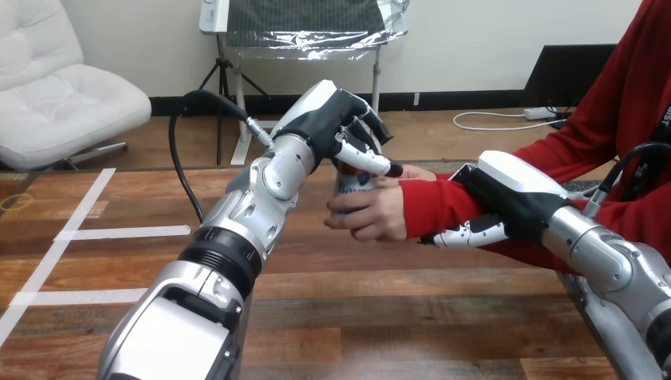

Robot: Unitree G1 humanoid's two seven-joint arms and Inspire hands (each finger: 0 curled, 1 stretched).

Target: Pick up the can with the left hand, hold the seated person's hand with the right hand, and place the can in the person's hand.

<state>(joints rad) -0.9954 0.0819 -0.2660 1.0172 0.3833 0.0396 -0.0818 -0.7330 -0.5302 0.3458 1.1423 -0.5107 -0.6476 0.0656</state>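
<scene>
A white and blue can (pixel 349 184) stands upright above the middle of the wooden table (pixel 396 309), mostly covered. My left hand (pixel 336 119) reaches it from the side, its fingers (pixel 365 161) curled round the can's top. The person's hand (pixel 378 214) reaches in from the right in a red sleeve and wraps the can's lower part, so both hands are on the can. My right hand (pixel 510 194) lies over the person's wrist, with its fingers (pixel 468 233) curled under the red sleeve.
White tape strips (pixel 119 232) mark the table at the left. The person's other red-sleeved arm (pixel 633 202) reaches in from the right, behind my right hand. My left forearm (pixel 229 245) crosses the table's lower left.
</scene>
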